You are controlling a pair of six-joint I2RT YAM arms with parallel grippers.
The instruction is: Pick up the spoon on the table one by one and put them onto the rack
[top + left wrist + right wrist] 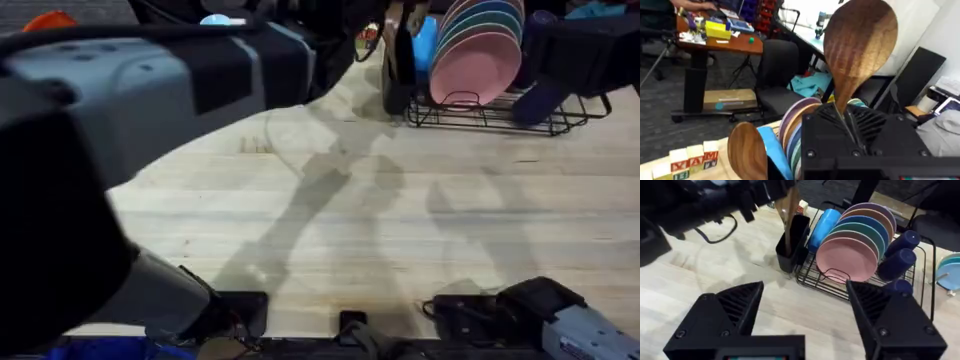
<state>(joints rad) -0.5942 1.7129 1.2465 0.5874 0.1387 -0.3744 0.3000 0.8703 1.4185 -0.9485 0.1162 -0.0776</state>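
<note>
One spoon [860,45] stood bowl-up, its thin handle pinched between the left gripper's [847,122] fingers. A second spoon [747,152] stood just beside them, its handle hidden in the rack's [860,287] black cup [792,242]. The right gripper [805,312] had its two fingers spread wide over the table [400,220]. Six plates [852,255] overlapped in the rack.

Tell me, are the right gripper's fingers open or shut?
Open. In the right wrist view the right gripper has its two black fingers spread wide apart, with bare table between them and nothing held.
</note>
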